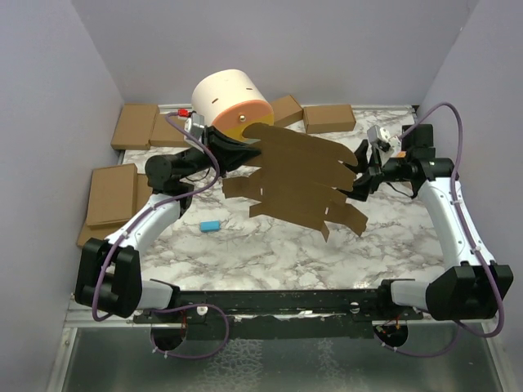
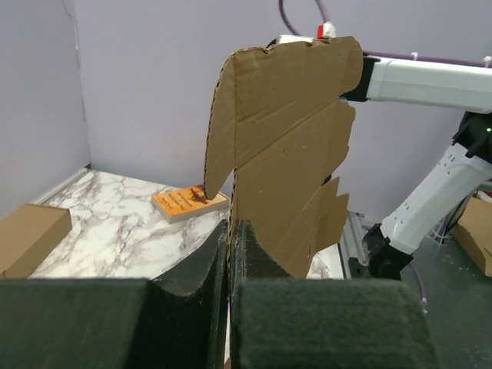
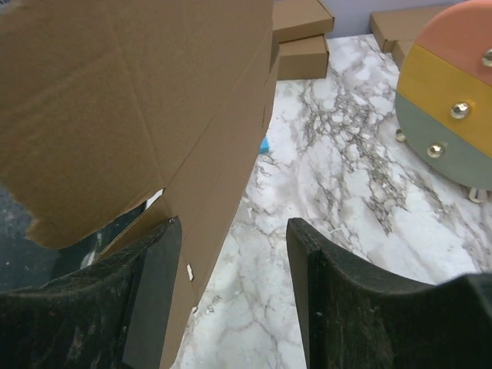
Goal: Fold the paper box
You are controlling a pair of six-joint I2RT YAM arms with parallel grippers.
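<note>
Left gripper (image 2: 229,238) pinches paper box (image 1: 302,175) crosswise.

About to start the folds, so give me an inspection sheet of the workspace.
Surface: marble table, no damage seen.
Job's things: sheet unfolded, held up off the table.
Clutter: boxes left and back; drum; blue block; booklet.
Grippers: left gripper shut on sheet; right gripper open at its other edge.
Cables: purple cables loop off both arms, not snagged.
Surroundings: lilac walls; nothing else seen.
</note>
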